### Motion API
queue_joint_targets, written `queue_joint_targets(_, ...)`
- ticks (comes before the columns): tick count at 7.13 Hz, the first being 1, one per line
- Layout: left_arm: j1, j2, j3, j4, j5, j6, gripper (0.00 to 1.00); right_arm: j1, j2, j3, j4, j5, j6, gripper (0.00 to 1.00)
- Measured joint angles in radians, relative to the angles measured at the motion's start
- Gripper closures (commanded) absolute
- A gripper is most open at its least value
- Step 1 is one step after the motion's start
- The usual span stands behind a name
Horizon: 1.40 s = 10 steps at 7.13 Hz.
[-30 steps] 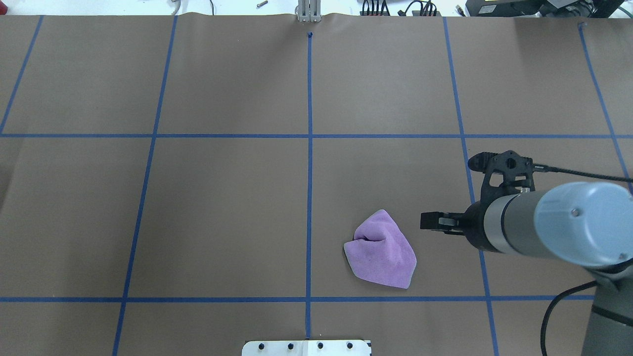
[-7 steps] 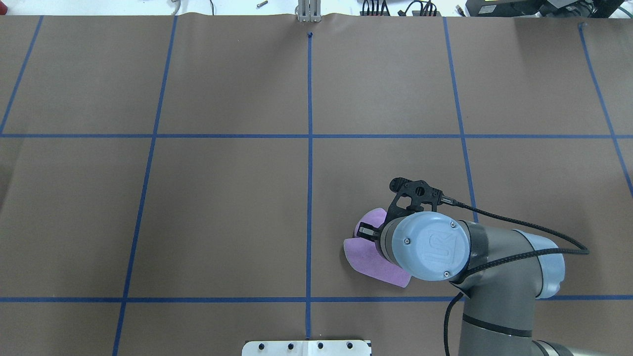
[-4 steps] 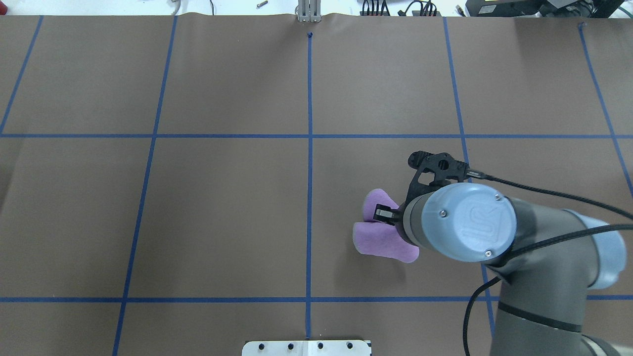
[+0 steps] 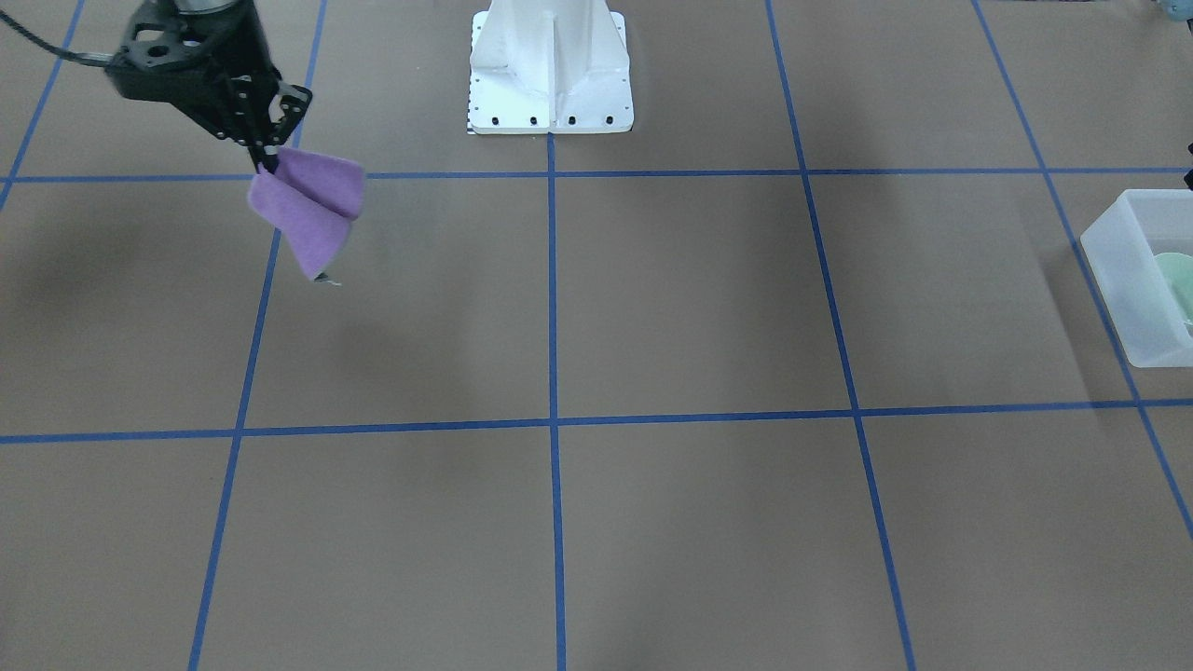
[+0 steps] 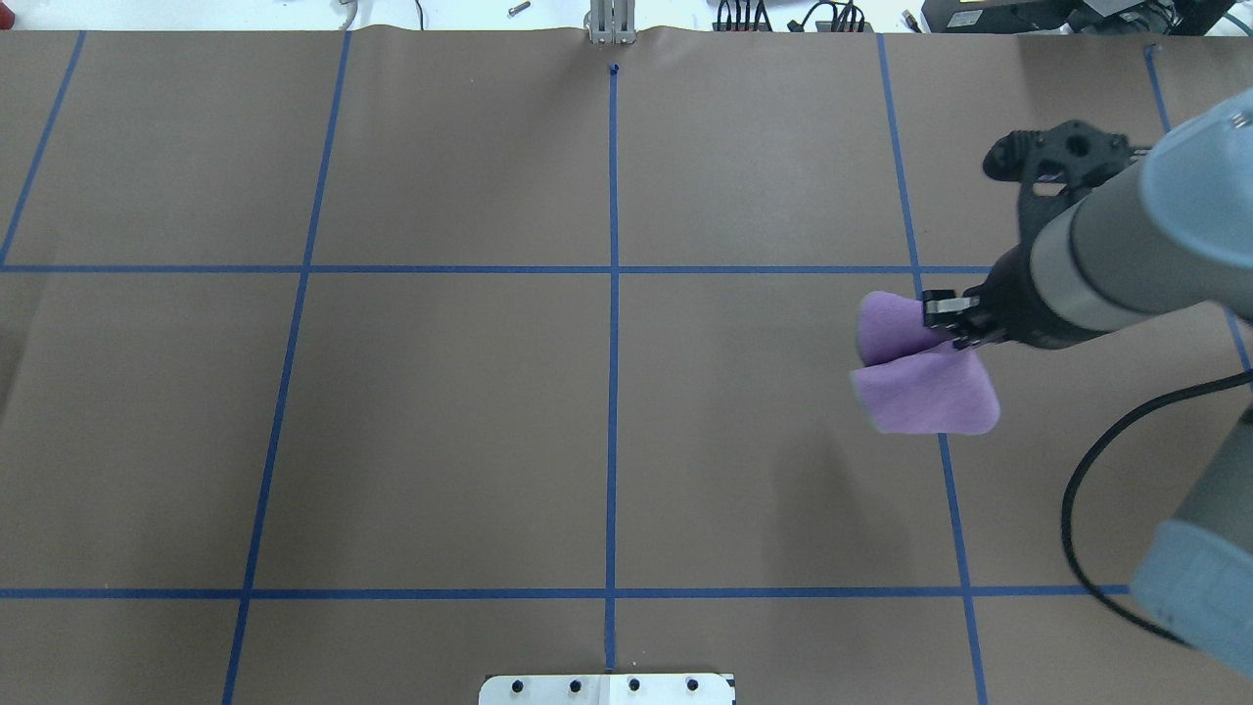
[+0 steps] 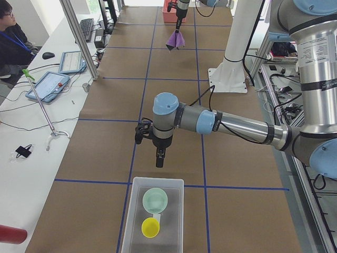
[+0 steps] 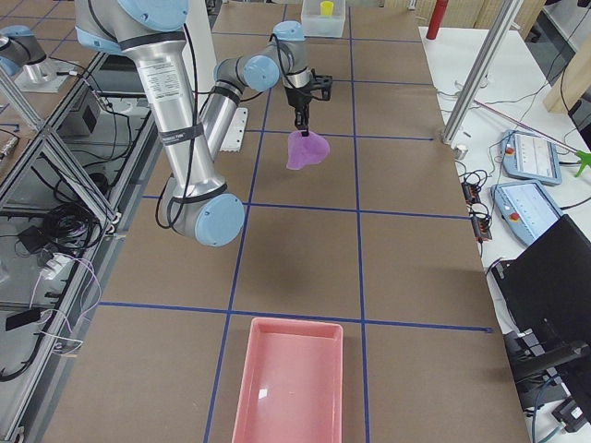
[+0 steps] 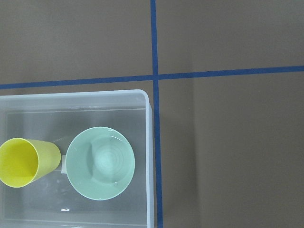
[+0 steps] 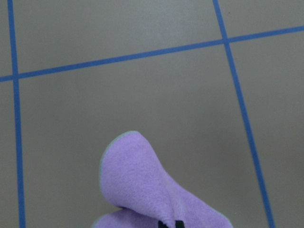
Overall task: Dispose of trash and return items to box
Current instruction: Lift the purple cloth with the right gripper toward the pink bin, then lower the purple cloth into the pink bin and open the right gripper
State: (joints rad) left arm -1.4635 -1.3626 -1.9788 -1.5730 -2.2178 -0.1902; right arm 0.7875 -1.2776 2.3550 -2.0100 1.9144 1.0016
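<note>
My right gripper (image 5: 945, 313) is shut on a purple cloth (image 5: 920, 377) and holds it hanging above the table; it also shows in the front view (image 4: 266, 166) with the cloth (image 4: 308, 210) and in the right wrist view (image 9: 142, 190). The translucent white box (image 8: 150, 142) stands at the table's left end (image 4: 1114, 280). In it lie the mint-green bowl (image 8: 99, 164) and a yellow cup (image 8: 19, 161). My left gripper (image 6: 159, 158) hovers just short of the box (image 6: 158, 180); it is open.
A pink tray (image 7: 286, 388) lies at the table's right end. The white robot base (image 4: 550, 65) stands at the near middle. A person (image 6: 10, 37) sits at a side desk beyond the table's far edge.
My right gripper came down on the cloth, shut on it, lifted it off the table and carried it right and farther from the base.
</note>
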Motion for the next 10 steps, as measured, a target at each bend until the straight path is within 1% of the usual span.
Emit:
queue_joint_targets(2, 0.001, 0.01, 0.003, 0.0, -0.004, 0.0, 0.02, 0.266, -0.152, -0.01, -0.002, 0.14, -0.391, 1.0)
queue_joint_targets(3, 0.002, 0.013, 0.004, 0.0, -0.005, 0.0, 0.02, 0.398, -0.221, -0.041, -0.002, 0.19, -0.585, 1.0)
queue_joint_targets(4, 0.002, 0.015, 0.004, 0.0, -0.006, 0.0, 0.02, 0.527, -0.266, -0.106, 0.0, 0.237, -0.781, 1.0)
queue_joint_targets(5, 0.003, 0.016, 0.004, 0.0, -0.006, 0.0, 0.02, 0.65, -0.291, -0.196, 0.003, 0.278, -0.973, 1.0)
queue_joint_targets(7, 0.004, 0.019, 0.005, -0.001, -0.006, 0.001, 0.02, 0.846, -0.304, -0.38, 0.008, 0.312, -1.277, 1.0)
queue_joint_targets(9, 0.004, 0.021, 0.005, -0.001, -0.006, 0.0, 0.02, 0.974, -0.305, -0.546, 0.034, 0.333, -1.468, 1.0)
queue_joint_targets(10, 0.003, 0.022, 0.005, -0.001, -0.006, 0.001, 0.02, 1.021, -0.309, -0.646, 0.097, 0.339, -1.536, 1.0)
